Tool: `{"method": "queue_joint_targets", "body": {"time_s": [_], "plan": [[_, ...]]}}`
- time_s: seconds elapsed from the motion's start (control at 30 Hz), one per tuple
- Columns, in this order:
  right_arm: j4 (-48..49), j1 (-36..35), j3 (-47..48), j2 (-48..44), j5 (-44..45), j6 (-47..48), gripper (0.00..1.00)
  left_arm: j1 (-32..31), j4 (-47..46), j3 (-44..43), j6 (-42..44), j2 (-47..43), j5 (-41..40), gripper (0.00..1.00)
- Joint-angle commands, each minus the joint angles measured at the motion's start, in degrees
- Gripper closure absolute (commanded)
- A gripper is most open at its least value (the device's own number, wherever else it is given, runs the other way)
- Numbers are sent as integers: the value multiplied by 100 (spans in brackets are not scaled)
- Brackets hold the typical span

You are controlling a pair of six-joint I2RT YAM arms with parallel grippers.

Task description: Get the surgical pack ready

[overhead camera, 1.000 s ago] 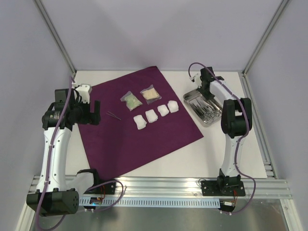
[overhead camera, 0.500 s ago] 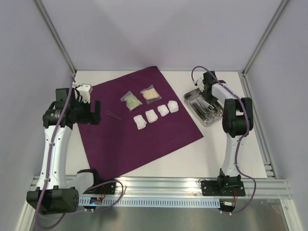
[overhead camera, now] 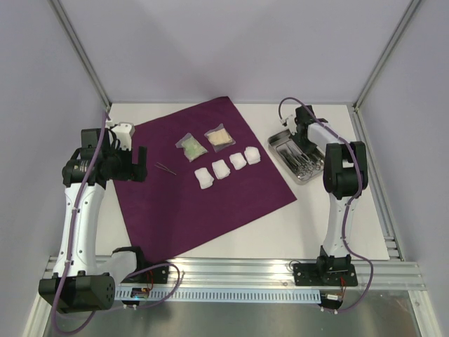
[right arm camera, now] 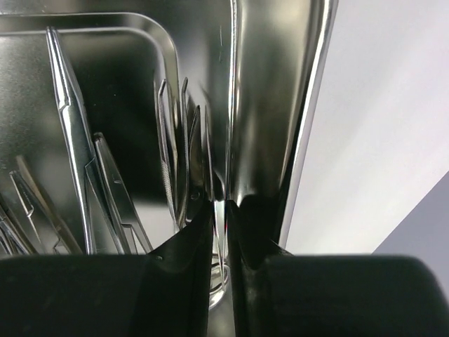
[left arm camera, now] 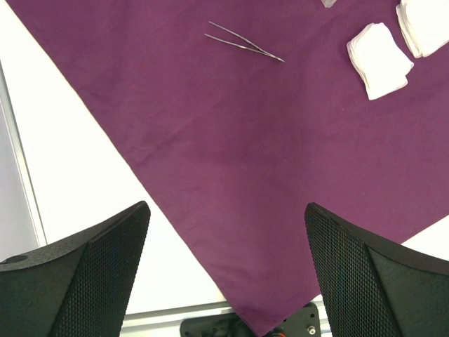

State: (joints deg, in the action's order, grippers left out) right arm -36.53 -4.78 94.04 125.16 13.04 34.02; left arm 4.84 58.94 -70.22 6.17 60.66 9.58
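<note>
Surgical pack pieces are spread on a white counter [overhead camera: 280,225]. The left end effector [overhead camera: 130,165] hangs above the left corner of a deep-purple cloth [overhead camera: 203,210], its jaws spread wide with nothing between them. Ahead and to its right on the cloth lie thin steel tweezers [overhead camera: 166,168]. Farther right are a row of four white gauze pads [overhead camera: 224,167] and, beyond them, two clear packets [overhead camera: 191,146]. Right of the cloth, on the bare counter, sits a small steel tray [overhead camera: 302,180] holding scissor-like instruments [overhead camera: 303,160]. The right end effector [overhead camera: 289,135] is down at the tray's far right side. In its wrist view the fingertips [right arm camera: 203,232] are almost together against the tray's inner wall [right arm camera: 266,105], and instruments lie just to their left. Only a thin slit shows between the fingertips, and whether they pinch anything cannot be told.
</note>
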Motion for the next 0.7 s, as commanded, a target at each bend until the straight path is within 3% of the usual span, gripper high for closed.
{"method": "queue_joint_targets", "body": {"time_s": [0.0,0.27,0.43,0.67], "plan": [[41,29,53,52,-64,-115,85,-10,-40,-36,77,-28,79,0],[-143,29,220,-360,-56,-308,80,-10,-49,-62,121,-63,87,0],[-407,12,492,-642,15,-449,71,-10,-31,-54,138,-116,61,0],[-740,-330,861,-1563,-47,-1133,64,-1,-128,34,68,-125,-140,0]]}}
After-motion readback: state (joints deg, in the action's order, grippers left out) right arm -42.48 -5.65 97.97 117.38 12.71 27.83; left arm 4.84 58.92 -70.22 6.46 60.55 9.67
